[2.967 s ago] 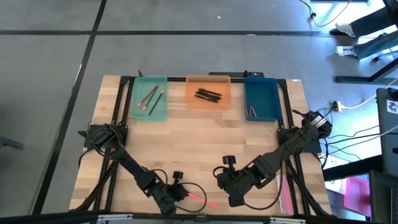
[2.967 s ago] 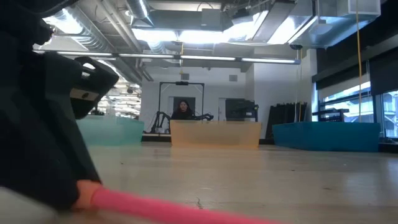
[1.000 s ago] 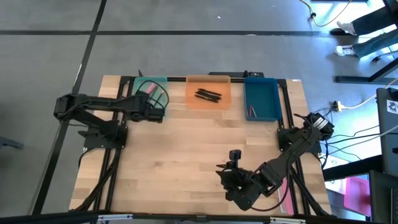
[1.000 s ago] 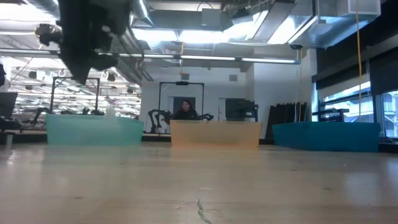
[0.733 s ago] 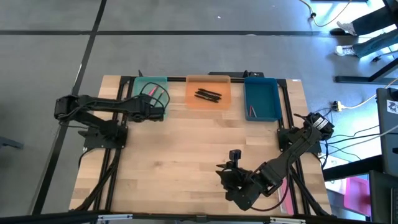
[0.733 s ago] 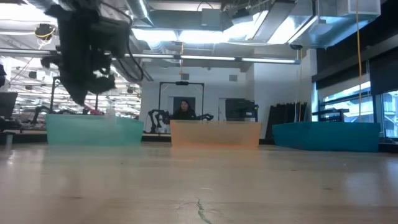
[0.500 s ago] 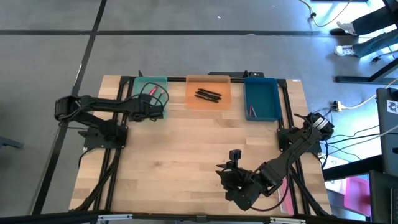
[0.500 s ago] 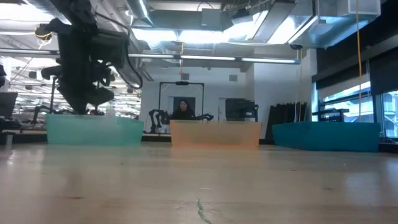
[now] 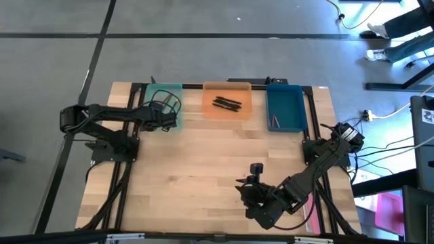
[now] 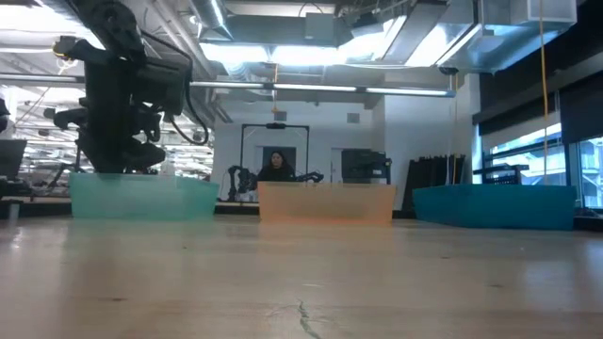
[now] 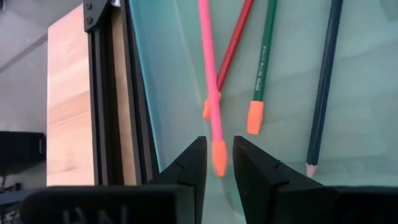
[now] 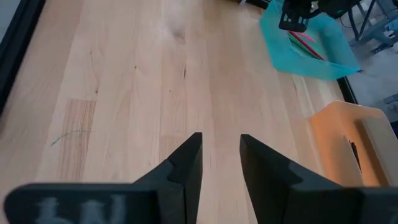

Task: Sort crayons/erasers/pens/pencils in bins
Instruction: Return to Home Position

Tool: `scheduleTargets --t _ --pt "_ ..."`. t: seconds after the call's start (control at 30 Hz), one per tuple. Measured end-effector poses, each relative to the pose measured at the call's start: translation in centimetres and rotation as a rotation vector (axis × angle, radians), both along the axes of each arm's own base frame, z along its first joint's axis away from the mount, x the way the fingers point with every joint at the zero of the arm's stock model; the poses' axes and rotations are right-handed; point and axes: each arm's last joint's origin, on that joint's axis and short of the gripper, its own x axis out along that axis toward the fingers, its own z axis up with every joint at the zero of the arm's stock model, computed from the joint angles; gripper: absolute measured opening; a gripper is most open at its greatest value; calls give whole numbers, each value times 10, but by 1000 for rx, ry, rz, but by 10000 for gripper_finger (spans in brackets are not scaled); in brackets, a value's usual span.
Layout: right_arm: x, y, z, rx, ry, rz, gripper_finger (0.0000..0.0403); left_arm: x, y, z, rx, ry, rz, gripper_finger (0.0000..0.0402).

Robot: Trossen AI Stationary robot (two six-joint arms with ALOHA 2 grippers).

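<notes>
Teal bin [image 9: 152,91], at the far left of the table [image 9: 203,163]: the left gripper [image 11: 219,142] hangs low over it, its fingers a narrow gap apart and clamping nothing. The orange eraser end of the pink pencil [image 11: 208,68] shows in that gap and touches neither finger. The pencil lies over a red pencil [image 11: 235,46], crossing it near the eraser ends. A green pencil [image 11: 264,56] and a dark blue pencil [image 11: 326,74] lie alongside, apart from each other. In the low view the bin wall hides the gripper's tips.

Orange bin [image 9: 210,91], in the middle of the far edge, holds the black pens [image 9: 227,103], bunched together.

Blue bin [image 9: 293,102], at the far right, holds one reddish pencil [image 9: 274,122] by its near left corner.

The right gripper [image 12: 221,142] sits near the table's front edge over bare wood, well apart from all three bins. Its fingers are moderately spread and empty.
</notes>
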Motion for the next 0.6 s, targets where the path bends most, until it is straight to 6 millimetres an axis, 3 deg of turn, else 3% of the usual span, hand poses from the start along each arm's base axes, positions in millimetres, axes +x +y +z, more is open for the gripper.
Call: scheduleTargets --t 0.2,0.3,0.37,0.47,0.6 --pt "-2 -3 1 -28 -19 -42 104 6 0 5 -78 31 -119 50" --pt "-9 -17 9 -26 -21 -115 75 12 0 15 -108 27 -208 10" --pt "-14 -29 18 10 -35 -184 47 17 -1 25 -117 5 -271 6" --pt "-23 -46 29 38 -25 -247 10 24 -8 43 -127 -75 -398 1" --pt "-38 -64 36 113 -4 -259 9 31 -29 66 -97 -274 -624 0"
